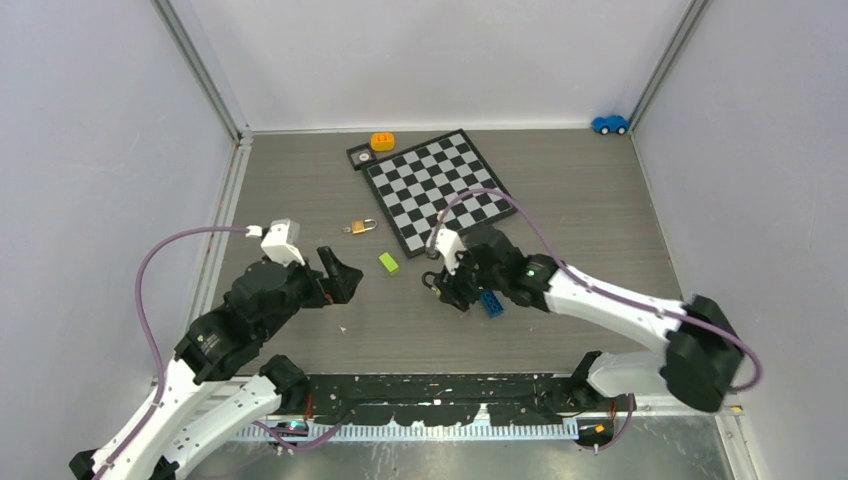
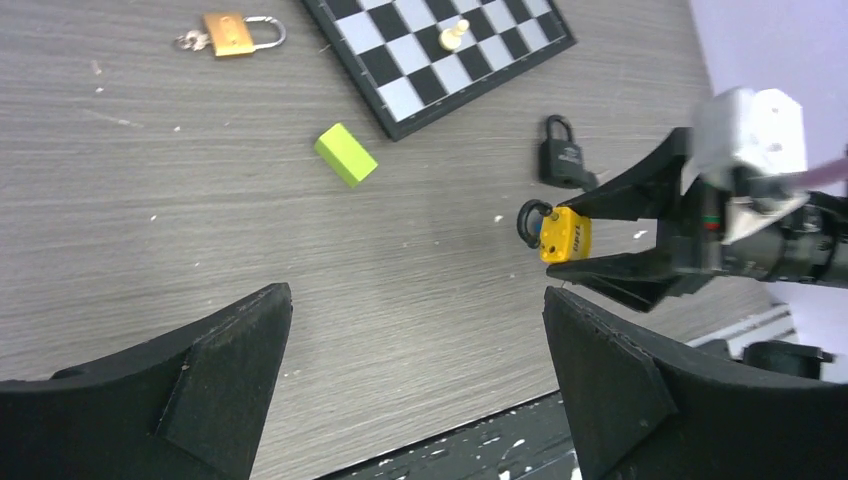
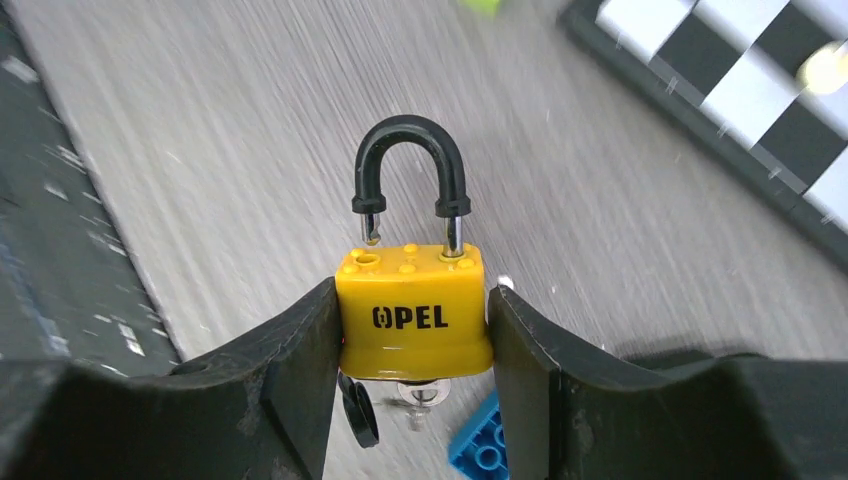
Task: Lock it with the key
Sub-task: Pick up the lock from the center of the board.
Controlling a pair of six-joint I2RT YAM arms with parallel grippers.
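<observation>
– Two grippers, so we take the right gripper point(image 3: 415, 315) first. What sits between its fingers?

– We see the yellow padlock point(image 3: 415, 325) pinched across its body, one black finger pressed on each narrow side. The jaws stand partway apart, exactly as wide as that body.

– And the left gripper point(image 2: 416, 298)?

– We see it spread wide and holding nothing, above bare wood of the table point(image 2: 150, 200), with its fingers turned toward the padlock.

– Where do we find the key?

– A small silvery key point(image 3: 418, 393) shows just under the padlock's body, between the right fingers and beside a black tag point(image 3: 358, 410). It sits at the end opposite the shackle point(image 3: 408, 165). So little shows that we can only say it seems to run in line with the padlock, toward the wrist. We cannot tell whether it is seated in the body.

– Which way does the padlock point?

– Its long axis runs along the fingers, with the black shackle leading outward. From above, that end faces the left arm. One shackle leg hangs clear of its hole and the other is in the body, so the lock stands open.

– What lies nearby?

– A blue brick point(image 3: 480, 450) is close by the right gripper. A black padlock point(image 2: 562, 155) lies near a corner of the chessboard point(image 2: 400, 95). A green block point(image 2: 346, 154) and a brass padlock point(image 2: 227, 33) lie fairly close together.
</observation>
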